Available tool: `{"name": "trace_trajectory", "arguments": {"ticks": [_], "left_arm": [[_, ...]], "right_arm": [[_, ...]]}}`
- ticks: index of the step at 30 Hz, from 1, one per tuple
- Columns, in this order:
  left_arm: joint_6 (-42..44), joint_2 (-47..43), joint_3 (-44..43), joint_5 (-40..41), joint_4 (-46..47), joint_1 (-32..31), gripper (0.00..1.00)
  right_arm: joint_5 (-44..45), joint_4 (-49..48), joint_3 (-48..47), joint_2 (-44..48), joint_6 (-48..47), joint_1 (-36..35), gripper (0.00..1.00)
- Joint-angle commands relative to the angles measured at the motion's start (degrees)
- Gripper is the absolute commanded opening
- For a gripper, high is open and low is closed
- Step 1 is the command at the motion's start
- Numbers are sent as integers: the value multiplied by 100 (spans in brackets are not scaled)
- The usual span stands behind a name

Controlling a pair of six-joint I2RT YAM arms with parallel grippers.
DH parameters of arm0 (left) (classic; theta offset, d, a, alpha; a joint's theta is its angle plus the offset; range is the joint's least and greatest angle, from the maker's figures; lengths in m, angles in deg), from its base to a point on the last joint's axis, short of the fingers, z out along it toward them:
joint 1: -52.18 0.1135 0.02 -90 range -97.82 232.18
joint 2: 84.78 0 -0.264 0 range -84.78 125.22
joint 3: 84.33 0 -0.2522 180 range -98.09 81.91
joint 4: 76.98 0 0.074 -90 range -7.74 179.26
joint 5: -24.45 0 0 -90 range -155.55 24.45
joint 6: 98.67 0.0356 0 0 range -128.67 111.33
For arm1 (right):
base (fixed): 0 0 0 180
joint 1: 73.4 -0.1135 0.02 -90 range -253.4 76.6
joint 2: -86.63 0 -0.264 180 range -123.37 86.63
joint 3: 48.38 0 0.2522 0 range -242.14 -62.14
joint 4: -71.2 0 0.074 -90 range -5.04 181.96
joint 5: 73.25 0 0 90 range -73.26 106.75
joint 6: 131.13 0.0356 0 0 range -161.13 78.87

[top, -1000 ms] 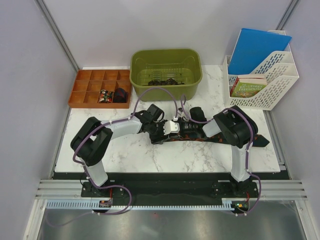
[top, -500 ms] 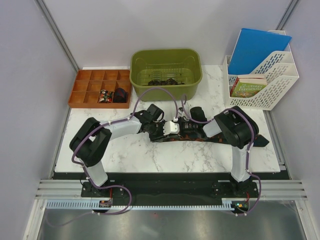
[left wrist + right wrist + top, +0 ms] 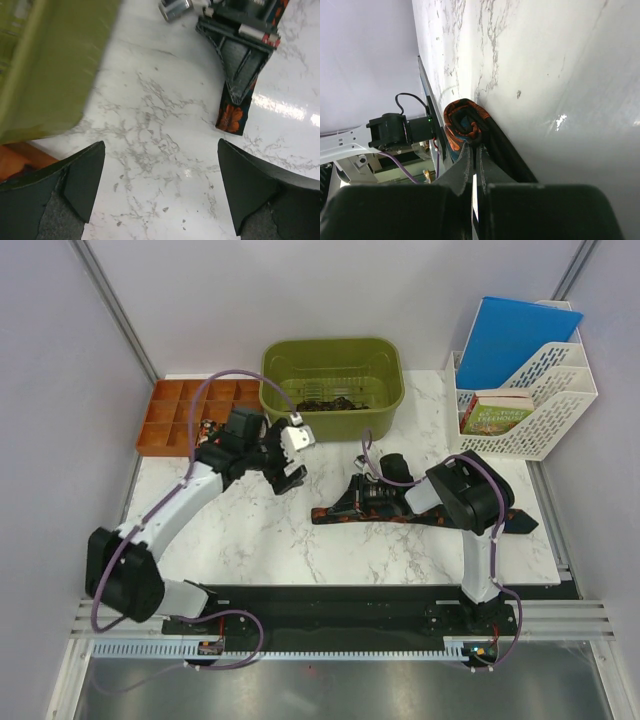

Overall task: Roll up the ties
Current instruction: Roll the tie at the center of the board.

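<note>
tie [image 3: 415, 518] lay left-to-right on the surface [image 3: 270, 540]; right pincer [image 3: 340, 507] clamped near its left end, left pincer [image 3: 295, 456] apart, empty, farther off.

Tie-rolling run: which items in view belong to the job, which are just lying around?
Job: tie on table, right gripper shut on its rolled end, open left gripper, loose ties in green bin.
Lying about: white file rack, blue folder, book.

A robotics lab cell: plain grey partition walls [image 3: 60, 390], white marble-patterned tabletop [image 3: 300, 540], black metal mounting plate [image 3: 330, 605] on ribbed aluminium rails [image 3: 110, 620].
</note>
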Motion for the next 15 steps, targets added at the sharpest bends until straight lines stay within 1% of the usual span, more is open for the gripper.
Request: {"name": "trace_trajectory", "arguments": {"ticks": [1, 2, 3, 4, 6, 7, 8, 9, 11, 15], "left_arm": [[-863, -591, 342, -488, 542, 67, 100], [-376, -521, 274, -688, 342, 75, 100], [-58, -268, 221, -847, 105, 75, 97], [589, -161, 203, -1013, -350, 75, 93], [901, -29, 465, -1217, -328, 84, 93], [1390, 24, 632, -1313, -267, 84, 93], [1578, 33, 955, -1453, -57, 41, 93], [1632, 51, 1132, -1411, 188, -3, 93], [1799, 270, 1362, -1113, 471, -204, 89], [1685, 718, 1407, -743, 902, -373, 87]], "right_arm": [[521, 216, 8, -257, -441, 2, 0], [530, 181, 26, -257, -432, 2, 0], [538, 172, 26, -283, -458, 2, 0], [556, 163, 34, -301, -459, 2, 0], [565, 84, 70, -397, -424, -6, 0], [565, 14, 70, -424, -397, -6, 0], [574, 13, 78, -459, -406, 2, 0], [582, -21, 78, -468, -415, 2, 0], [582, -48, 114, -503, -415, -6, 0], [600, -48, 166, -573, -406, -6, 0]]}}
